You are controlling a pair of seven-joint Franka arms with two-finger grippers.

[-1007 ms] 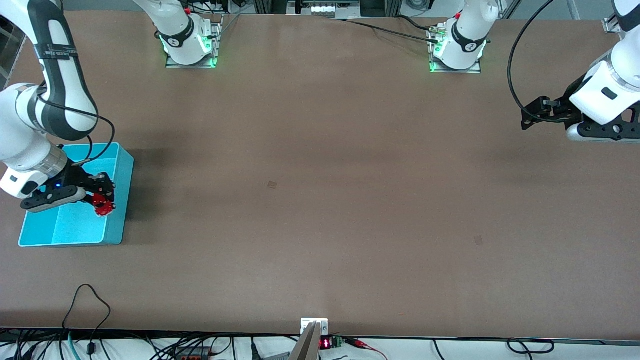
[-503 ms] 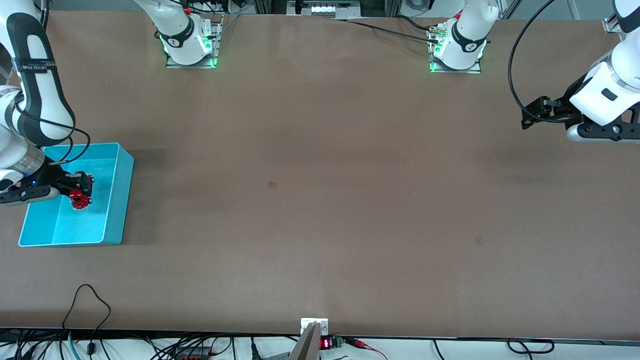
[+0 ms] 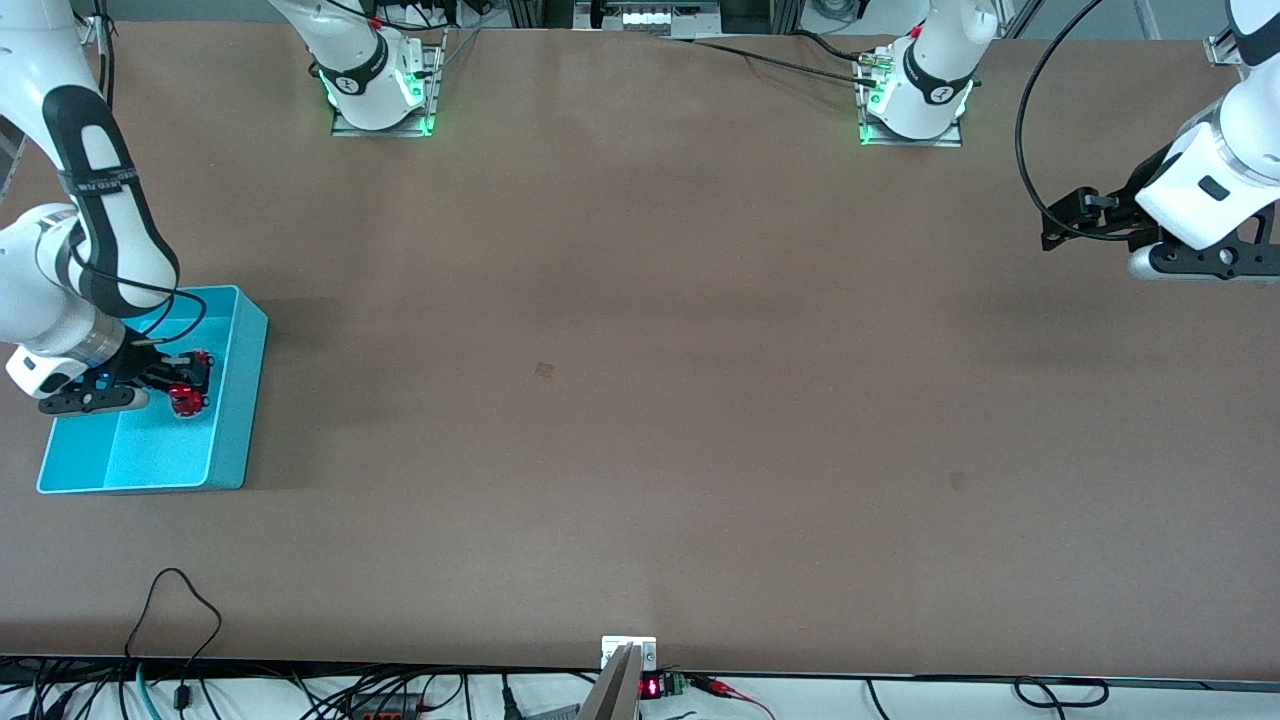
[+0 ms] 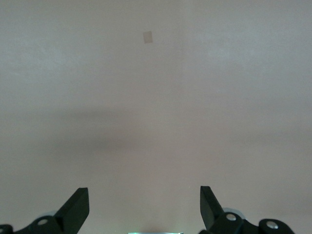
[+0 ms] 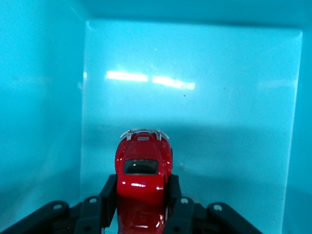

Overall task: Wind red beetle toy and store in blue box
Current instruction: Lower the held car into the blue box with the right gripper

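The right gripper [image 3: 190, 385] clamps the tiny glossy red beetle toy car [image 5: 143, 179] inside the light blue rectangular plastic box [image 3: 238, 400], at the right arm's end of the bare brown table [image 3: 640, 400]. The left gripper [image 4: 145, 209] waits with fingers spread over the table's other end.

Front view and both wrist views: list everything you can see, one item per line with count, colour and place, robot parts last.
red beetle toy: one, glossy red, held between the right gripper's fingers inside the blue box.
blue box: one, light blue, on the table at the right arm's end.
table: one, brown, under everything.
cables: several, black, along the table edge nearest the front camera.
right gripper: one, black, inside the box, shut on the toy.
left gripper: one, black, open, waiting over bare table at the left arm's end.
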